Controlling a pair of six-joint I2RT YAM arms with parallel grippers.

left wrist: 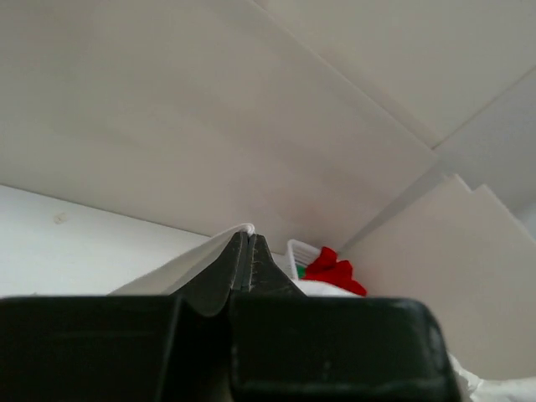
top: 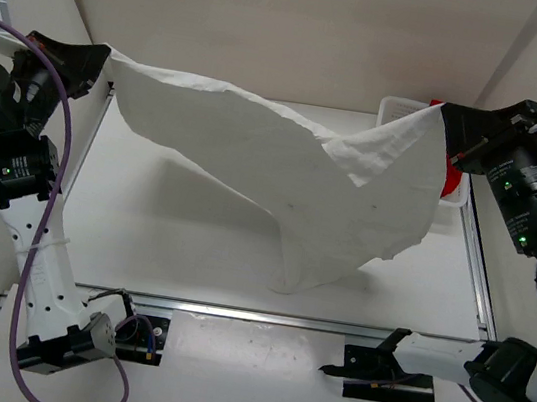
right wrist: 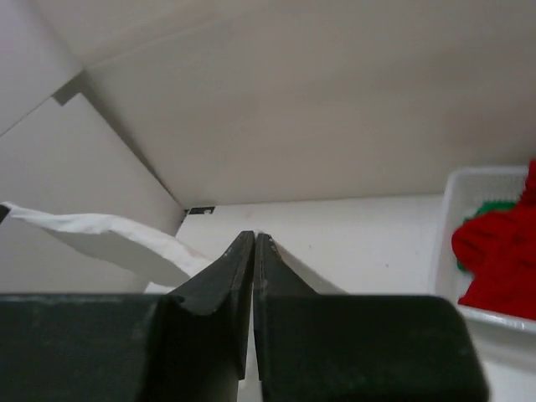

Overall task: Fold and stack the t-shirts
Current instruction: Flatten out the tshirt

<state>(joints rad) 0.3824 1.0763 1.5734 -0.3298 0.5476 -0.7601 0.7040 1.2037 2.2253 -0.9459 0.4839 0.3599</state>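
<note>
Left end effector (left wrist: 249,238) is pinching one corner of the cream-white t-shirt (top: 303,176) | right end effector (right wrist: 254,238) is clenching the opposite corner | shirt is hanging stretched above the worktop (top: 192,240) (lowest part seemingly brushing it) | nothing is folded yet; red t-shirt (right wrist: 494,251) and green t-shirt (right wrist: 487,208) are waiting in the basket (right wrist: 446,226).

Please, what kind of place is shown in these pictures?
Probably a robot test cell in a laboratory, not a home: plain white panel walls enclose a white table edged with metal rails, and the left arm and right arm hold up a cream-white t-shirt.
</note>
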